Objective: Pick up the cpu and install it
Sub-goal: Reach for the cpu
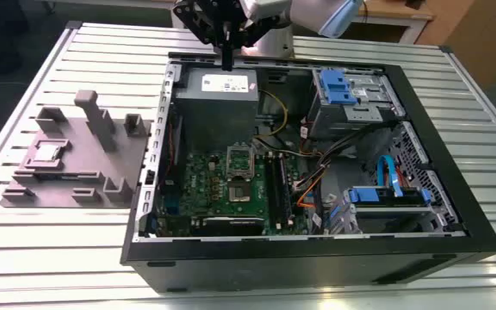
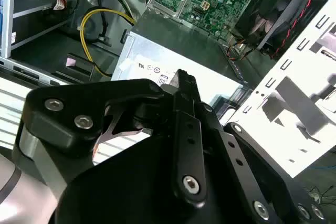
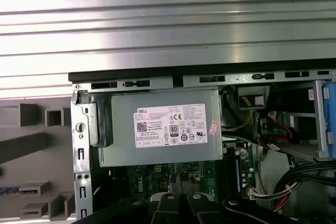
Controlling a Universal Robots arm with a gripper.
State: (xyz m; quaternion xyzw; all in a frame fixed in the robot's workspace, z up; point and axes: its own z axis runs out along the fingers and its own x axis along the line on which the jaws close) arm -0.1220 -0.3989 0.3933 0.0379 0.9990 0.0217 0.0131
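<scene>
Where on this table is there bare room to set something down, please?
Bare slats: the table corner in front of the grey tray at the exterior view's left, and the strip before the computer case. Crowded: the tray, which holds the cpu, and the cable-filled case.

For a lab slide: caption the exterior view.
Black gripper hovers over the grey power supply in the open black computer case; the silver square cpu lies on the grey plastic tray.

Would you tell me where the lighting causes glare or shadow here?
Exterior view: the slatted table glares in front of the computer case, whose interior sits in shade. Second wrist view: the power supply and the slotted panel wash out to white. First wrist view: bright bands streak the table.
</scene>
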